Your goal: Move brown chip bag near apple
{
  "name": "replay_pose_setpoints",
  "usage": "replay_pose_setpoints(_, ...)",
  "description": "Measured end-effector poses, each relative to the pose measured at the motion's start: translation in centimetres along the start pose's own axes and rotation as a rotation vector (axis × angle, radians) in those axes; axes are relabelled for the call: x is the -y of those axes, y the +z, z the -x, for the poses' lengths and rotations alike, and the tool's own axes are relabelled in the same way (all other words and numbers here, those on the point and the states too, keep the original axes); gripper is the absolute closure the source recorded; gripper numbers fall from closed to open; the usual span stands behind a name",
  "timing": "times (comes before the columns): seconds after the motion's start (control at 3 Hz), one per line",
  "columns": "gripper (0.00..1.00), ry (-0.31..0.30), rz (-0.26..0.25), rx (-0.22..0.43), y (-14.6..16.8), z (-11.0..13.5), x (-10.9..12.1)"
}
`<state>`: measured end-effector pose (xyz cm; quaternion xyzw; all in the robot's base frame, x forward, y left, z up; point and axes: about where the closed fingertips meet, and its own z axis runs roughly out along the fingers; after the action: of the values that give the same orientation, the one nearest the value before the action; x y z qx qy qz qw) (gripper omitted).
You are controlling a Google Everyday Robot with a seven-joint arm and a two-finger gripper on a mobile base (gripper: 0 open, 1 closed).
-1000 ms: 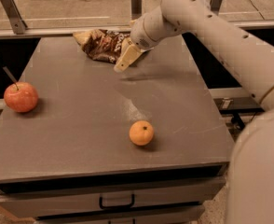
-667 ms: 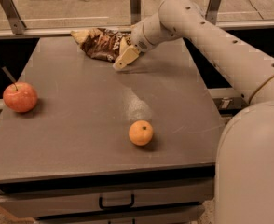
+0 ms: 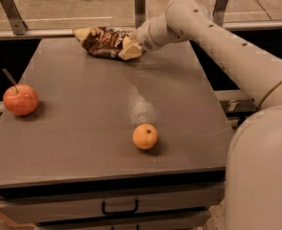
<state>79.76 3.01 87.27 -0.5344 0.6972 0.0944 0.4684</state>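
Note:
The brown chip bag (image 3: 101,42) lies wrinkled at the far edge of the grey table (image 3: 83,109), left of centre. My gripper (image 3: 130,50) is at the bag's right end, low over the table and touching or overlapping the bag. The arm reaches in from the right. The apple (image 3: 20,99), red-pink with a thin dark stem, sits near the table's left edge, far from the bag.
A small orange citrus fruit (image 3: 145,136) sits near the table's front centre. A metal rail with posts (image 3: 140,4) runs behind the table. A drawer with a handle (image 3: 119,208) is below the front edge. The robot's body (image 3: 261,171) fills the right front.
My gripper has moved a little farther back along the table, closing in on the bag's right end. The bag has shifted slightly; the apple and orange fruit have stayed in place.

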Motion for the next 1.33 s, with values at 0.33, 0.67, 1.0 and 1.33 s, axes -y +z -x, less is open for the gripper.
replay_pose_setpoints(0.33, 0.80, -0.047, -0.022, 0.037, -2.1, 2.7, -0.2)
replay_pose_setpoints(0.67, 1.00, -0.136, -0.038, 0.074, -4.6, 6.3, -0.9)
replay_pose_setpoints(1.0, 1.00, -0.147, -0.040, 0.078, -4.8, 6.7, -1.0)
replay_pose_setpoints(1.33, 1.00, -0.155, -0.014, 0.081, -4.4, 6.7, -1.9)
